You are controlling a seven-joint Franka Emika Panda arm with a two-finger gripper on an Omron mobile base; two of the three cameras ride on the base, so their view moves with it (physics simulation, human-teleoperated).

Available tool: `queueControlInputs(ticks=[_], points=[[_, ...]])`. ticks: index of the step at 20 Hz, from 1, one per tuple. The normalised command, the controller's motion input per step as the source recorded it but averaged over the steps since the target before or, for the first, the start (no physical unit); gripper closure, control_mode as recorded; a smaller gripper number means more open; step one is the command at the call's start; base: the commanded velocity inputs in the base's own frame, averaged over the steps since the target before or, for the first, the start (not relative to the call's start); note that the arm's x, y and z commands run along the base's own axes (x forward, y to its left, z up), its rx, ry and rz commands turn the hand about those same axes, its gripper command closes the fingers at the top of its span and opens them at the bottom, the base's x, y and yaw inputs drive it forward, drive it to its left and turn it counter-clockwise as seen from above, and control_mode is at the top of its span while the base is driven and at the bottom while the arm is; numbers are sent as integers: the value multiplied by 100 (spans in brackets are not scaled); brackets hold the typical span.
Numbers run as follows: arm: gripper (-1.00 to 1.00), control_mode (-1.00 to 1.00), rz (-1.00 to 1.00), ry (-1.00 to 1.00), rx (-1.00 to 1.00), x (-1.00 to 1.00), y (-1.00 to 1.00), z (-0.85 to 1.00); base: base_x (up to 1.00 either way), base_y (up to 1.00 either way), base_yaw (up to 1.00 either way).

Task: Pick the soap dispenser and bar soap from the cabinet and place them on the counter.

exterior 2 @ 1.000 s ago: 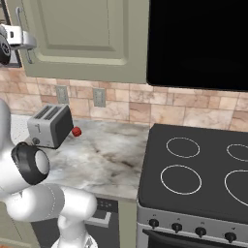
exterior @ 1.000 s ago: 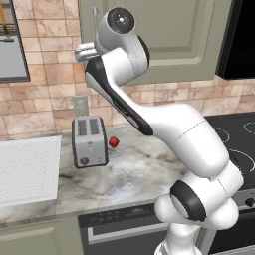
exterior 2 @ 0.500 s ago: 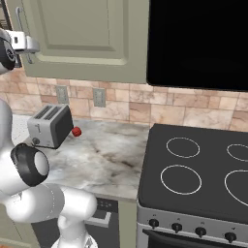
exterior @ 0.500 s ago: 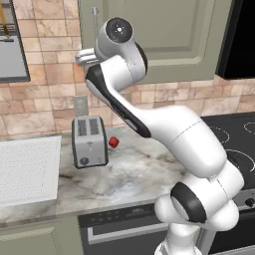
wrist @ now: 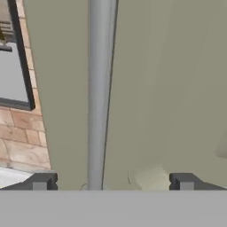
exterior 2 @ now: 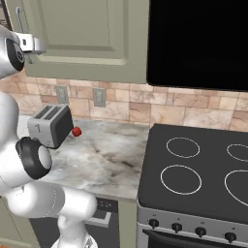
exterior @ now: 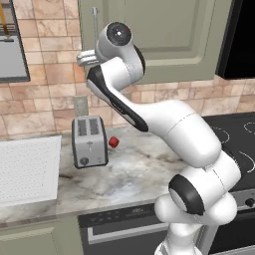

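The sage-green cabinet (exterior: 169,35) (exterior 2: 92,34) is closed, so the soap dispenser and bar soap are hidden behind its door. Its long metal bar handle (exterior: 94,22) (wrist: 99,88) runs vertically along the door's left edge. My gripper (exterior: 85,59) (exterior 2: 30,46) (wrist: 113,181) is open at the lower part of that handle. In the hand view the bar stands between the two dark fingertips (wrist: 42,181), nearer the left one, and nothing is gripped. The marbled counter (exterior: 139,174) (exterior 2: 106,155) lies below.
A silver toaster (exterior: 89,142) (exterior 2: 50,126) and a small round red object (exterior: 114,142) (exterior 2: 76,131) sit by the backsplash. A white ribbed board (exterior: 27,169) lies at the left, the black stovetop (exterior 2: 193,169) at the right, under a black panel (exterior 2: 198,43).
The hand has crept slightly lower and closer to the cabinet handle. The door stays closed and the counter items have not moved.
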Motion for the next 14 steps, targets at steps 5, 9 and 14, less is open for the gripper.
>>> queueControlInputs(ticks=[5,9,14], points=[[-100,-100,0,2,0,35,2,-3,0,0,0],[-100,-100,-3,-1,-2,17,21,-3,0,0,0],[100,-100,-5,-3,-2,12,26,-3,0,0,0]])
